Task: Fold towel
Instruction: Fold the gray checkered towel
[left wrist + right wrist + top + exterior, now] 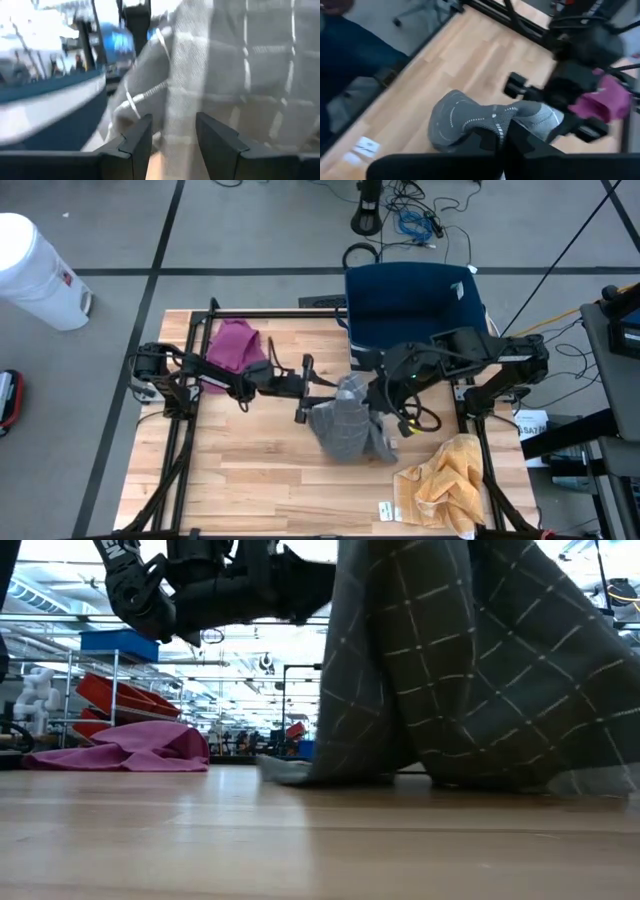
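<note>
A grey checked towel (pixel 343 427) hangs bunched in the middle of the table; in the low view the towel (pixel 470 660) fills the right half and its lower edge rests on the wood. My right gripper (pixel 373 394) is above it, shut on its top. My left gripper (pixel 306 406) reaches in from the table's left, level and open beside the towel's left side. In the left wrist view its gripper (pixel 173 137) faces the cloth (pixel 225 75) close up; I cannot tell whether it touches. My right gripper (pixel 501 133) pinches the towel's gathered top (pixel 492 116) between its two fingers, coming from above and pointing down. Several folds are bunched in the hold. The towel hangs below the fingers, slack, with its lower end (pixel 335 776) on the table.
A pink cloth (pixel 232 345) lies crumpled at the table's far left. A yellow towel (pixel 443 486) lies heaped at the near right corner beside a small tag (pixel 385 509). A blue bin (pixel 415 302) stands at the far edge. Bare wood lies at the near left.
</note>
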Controlling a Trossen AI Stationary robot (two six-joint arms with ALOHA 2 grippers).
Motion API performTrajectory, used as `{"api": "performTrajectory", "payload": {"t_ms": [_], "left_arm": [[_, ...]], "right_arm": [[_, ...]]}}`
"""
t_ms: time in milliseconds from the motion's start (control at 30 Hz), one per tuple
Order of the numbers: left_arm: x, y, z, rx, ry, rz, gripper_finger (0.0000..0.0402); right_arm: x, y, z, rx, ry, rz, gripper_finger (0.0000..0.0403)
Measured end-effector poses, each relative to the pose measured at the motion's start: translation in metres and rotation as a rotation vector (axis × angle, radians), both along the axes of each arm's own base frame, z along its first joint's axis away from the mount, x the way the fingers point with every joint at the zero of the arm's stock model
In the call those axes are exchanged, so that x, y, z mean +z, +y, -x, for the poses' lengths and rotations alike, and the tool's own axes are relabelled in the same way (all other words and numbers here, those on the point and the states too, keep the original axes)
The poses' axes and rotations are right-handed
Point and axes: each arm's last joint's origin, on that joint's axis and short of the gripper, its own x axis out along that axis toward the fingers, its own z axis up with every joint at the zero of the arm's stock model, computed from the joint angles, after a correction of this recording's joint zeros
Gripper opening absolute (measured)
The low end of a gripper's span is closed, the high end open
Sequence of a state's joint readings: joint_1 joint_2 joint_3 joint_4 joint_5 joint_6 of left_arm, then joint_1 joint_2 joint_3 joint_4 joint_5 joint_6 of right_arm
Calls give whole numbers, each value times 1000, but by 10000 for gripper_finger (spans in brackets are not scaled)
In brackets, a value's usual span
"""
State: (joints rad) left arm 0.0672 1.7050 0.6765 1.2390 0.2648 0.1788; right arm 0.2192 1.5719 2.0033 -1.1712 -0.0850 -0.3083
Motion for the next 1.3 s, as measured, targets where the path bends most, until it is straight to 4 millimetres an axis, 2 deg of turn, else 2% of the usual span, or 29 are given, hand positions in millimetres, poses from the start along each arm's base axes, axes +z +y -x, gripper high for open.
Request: {"api": "performTrajectory", "payload": {"t_ms": [200,300,467,633,900,1100,1300], "left_arm": [[12,4,4,-90,-122,-24,159],[21,6,1,-204,-141,-4,159],[32,1,-10,-331,-90,22,159],[34,-3,-23,-322,-4,4,159],[35,-17,-20,-556,12,-38,158],[31,-27,-21,-548,49,-24,158],[25,-23,-24,-458,99,-13,157]], "right_arm": [[-3,1,1,-18,37,-46,0],[-3,1,1,-28,44,-52,0],[-5,1,-2,-28,50,-51,0],[-12,3,-9,-29,74,-45,0],[-24,4,-17,-30,138,-17,0],[-23,2,-19,-54,101,41,0],[-19,2,-24,-29,30,72,0]]}}
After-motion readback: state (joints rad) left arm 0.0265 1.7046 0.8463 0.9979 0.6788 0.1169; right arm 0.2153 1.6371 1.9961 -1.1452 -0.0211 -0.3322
